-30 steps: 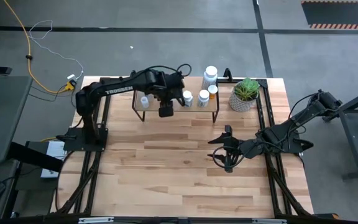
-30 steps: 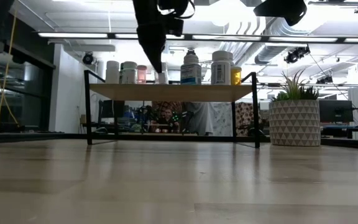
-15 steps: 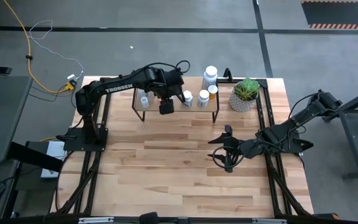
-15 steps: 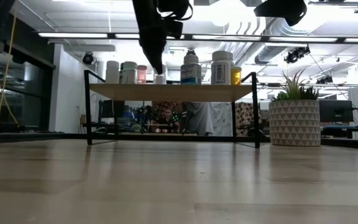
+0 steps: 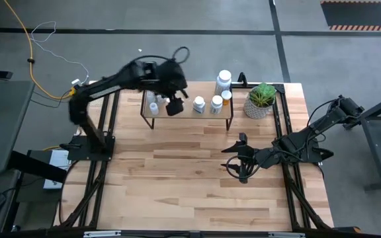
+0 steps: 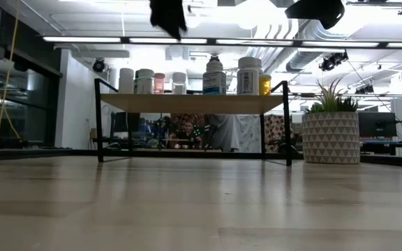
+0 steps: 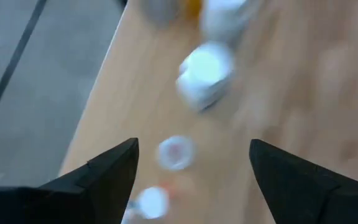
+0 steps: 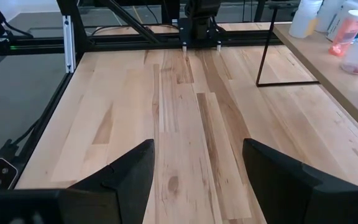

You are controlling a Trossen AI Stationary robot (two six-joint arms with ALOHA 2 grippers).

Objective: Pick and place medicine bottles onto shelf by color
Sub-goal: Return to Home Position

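The shelf (image 5: 189,114) (image 6: 194,103) stands at the table's far side on thin black legs. Several medicine bottles stand upright on it: white-capped ones (image 5: 199,103) (image 6: 179,82), a larger white one (image 5: 223,80) and a yellow-bodied one (image 5: 226,96) (image 6: 265,84). My left gripper (image 5: 174,106) (image 6: 167,14) hangs open above the shelf's left half, clear of the bottles. Its wrist view looks down, blurred, on bottle caps (image 7: 205,70) between its spread fingers (image 7: 191,146). My right gripper (image 5: 238,157) (image 8: 197,146) waits open over the table's right middle, holding nothing.
A potted green plant (image 5: 261,99) (image 6: 331,132) in a white patterned pot stands just right of the shelf. Bare wooden tabletop (image 5: 190,185) stretches from the shelf to the near edge. Black frame rails (image 8: 129,37) run along the table's sides.
My left gripper has come off a white-capped bottle on the shelf and risen well above it. The bottle stays upright on the board where it was set. My right arm has kept still.
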